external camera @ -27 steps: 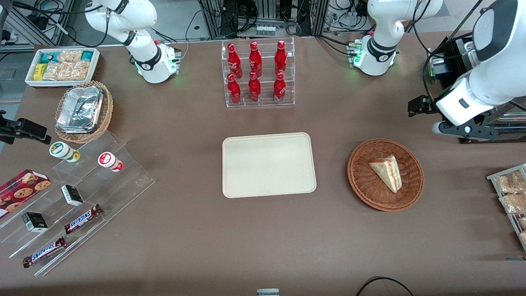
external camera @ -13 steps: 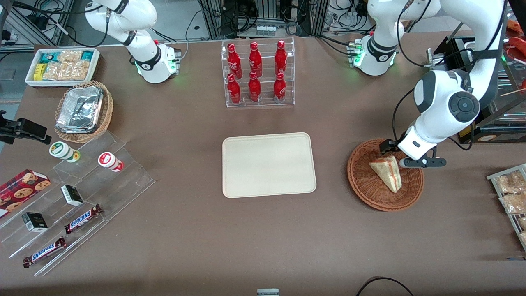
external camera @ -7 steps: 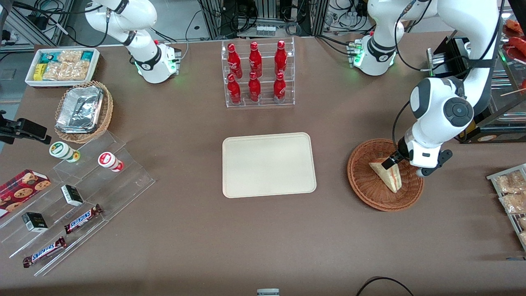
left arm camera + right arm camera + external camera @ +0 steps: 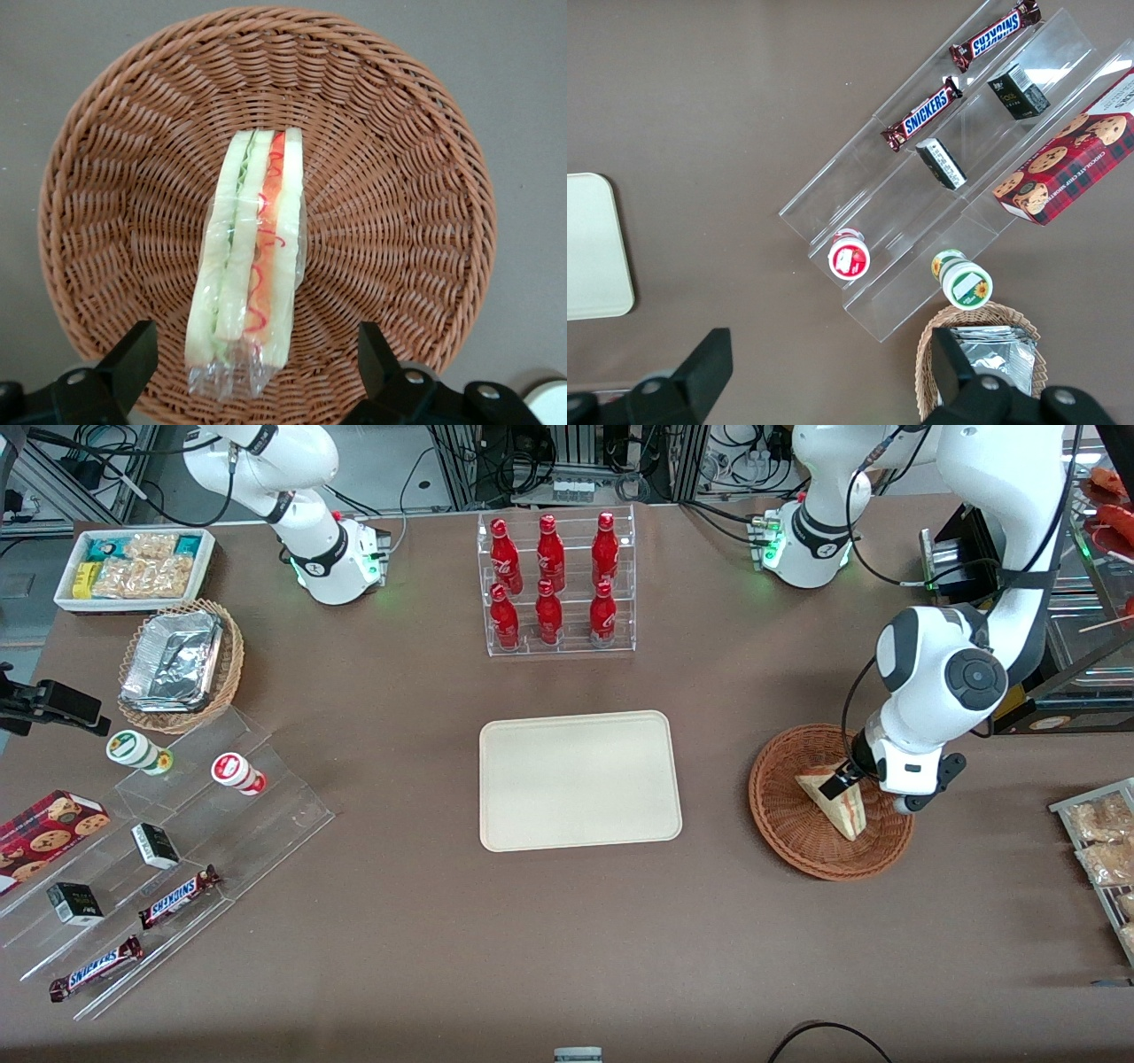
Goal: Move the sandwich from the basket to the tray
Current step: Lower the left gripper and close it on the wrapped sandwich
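The sandwich, a clear-wrapped white wedge with red and green filling, lies in the round reddish-brown basket toward the working arm's end of the table. My left gripper hangs low over the sandwich's wide end, pointing down, open. In the left wrist view the sandwich lies edge-up in the middle of the basket. The gripper straddles its wrapped end, with both black fingers well clear of it. The cream tray lies bare at the table's middle, beside the basket.
A clear rack of red bottles stands farther from the camera than the tray. Packets on a wire rack lie close to the basket at the table's edge. At the parked arm's end are a foil-filled tan basket, a white snack box and acrylic shelves.
The left arm swung in from the table's edge and came down over the basket. In the last half second it sank a little further over the sandwich's wide end.
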You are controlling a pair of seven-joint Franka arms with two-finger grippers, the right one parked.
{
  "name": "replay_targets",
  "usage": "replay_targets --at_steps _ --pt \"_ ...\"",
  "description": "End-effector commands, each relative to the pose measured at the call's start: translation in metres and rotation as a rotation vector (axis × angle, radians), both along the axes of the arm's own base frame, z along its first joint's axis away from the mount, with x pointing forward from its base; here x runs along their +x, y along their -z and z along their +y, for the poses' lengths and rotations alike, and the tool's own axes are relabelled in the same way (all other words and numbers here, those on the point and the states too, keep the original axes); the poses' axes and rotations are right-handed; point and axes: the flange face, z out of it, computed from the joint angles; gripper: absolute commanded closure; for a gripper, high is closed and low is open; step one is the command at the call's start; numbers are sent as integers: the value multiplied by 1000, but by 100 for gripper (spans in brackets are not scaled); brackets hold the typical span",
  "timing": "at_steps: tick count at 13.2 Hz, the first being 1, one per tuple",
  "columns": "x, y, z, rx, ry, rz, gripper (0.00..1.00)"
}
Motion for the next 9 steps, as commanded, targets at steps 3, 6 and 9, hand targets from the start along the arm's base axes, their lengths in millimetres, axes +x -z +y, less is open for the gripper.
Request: replay_targets --at_steps 3,6,9 --pt "3 26 2 4 -21 1 0" --pt "2 33 3 6 -18 15 3" --pt "0 31 3 7 -16 21 100"
